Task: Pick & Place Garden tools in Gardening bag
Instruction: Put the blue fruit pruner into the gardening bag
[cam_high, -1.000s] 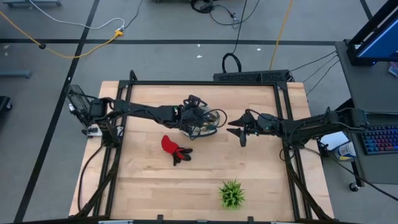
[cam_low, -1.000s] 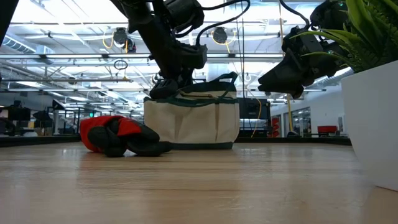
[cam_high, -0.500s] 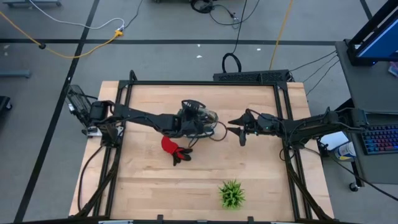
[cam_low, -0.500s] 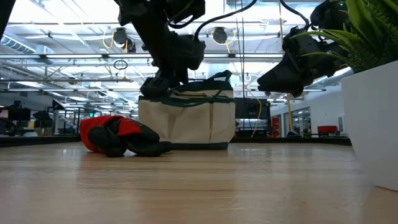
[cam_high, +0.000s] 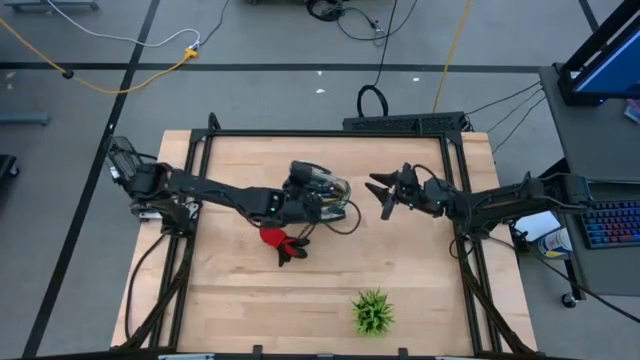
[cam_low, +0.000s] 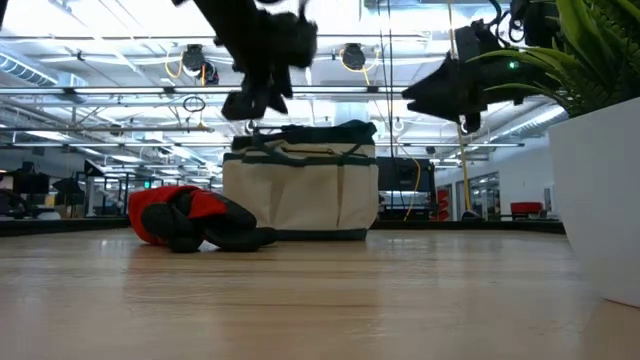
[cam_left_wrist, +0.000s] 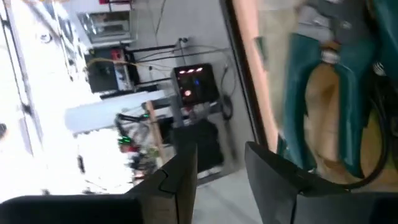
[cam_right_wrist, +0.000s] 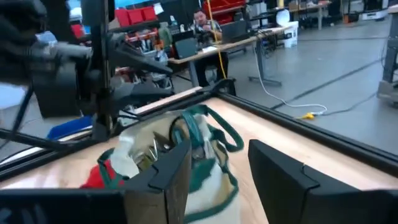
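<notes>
The cream gardening bag (cam_low: 300, 195) with dark green trim stands upright on its base at the table's middle; it also shows in the high view (cam_high: 330, 195) and the right wrist view (cam_right_wrist: 180, 149), where pale tool ends stick up inside it. The red-and-black glove (cam_low: 185, 218) lies on the table left of and nearer than the bag (cam_high: 277, 240). My left gripper (cam_low: 258, 98) is open and empty above the bag's left rim (cam_left_wrist: 221, 180). My right gripper (cam_low: 440, 92) is open and empty, raised to the right of the bag (cam_right_wrist: 217, 180).
A green spiky plant in a white pot (cam_high: 372, 312) stands near the table's near edge, right of middle, and fills the low view's right side (cam_low: 600, 150). Bare wood (cam_high: 240, 290) lies near the glove. A black frame (cam_high: 330, 133) runs around the table.
My left gripper, low on the bag's left rim a second ago, has shifted the bag a little toward the table's left edge and then risen clear of it. The bag stands still now. My right gripper has risen and gone slightly toward the far edge.
</notes>
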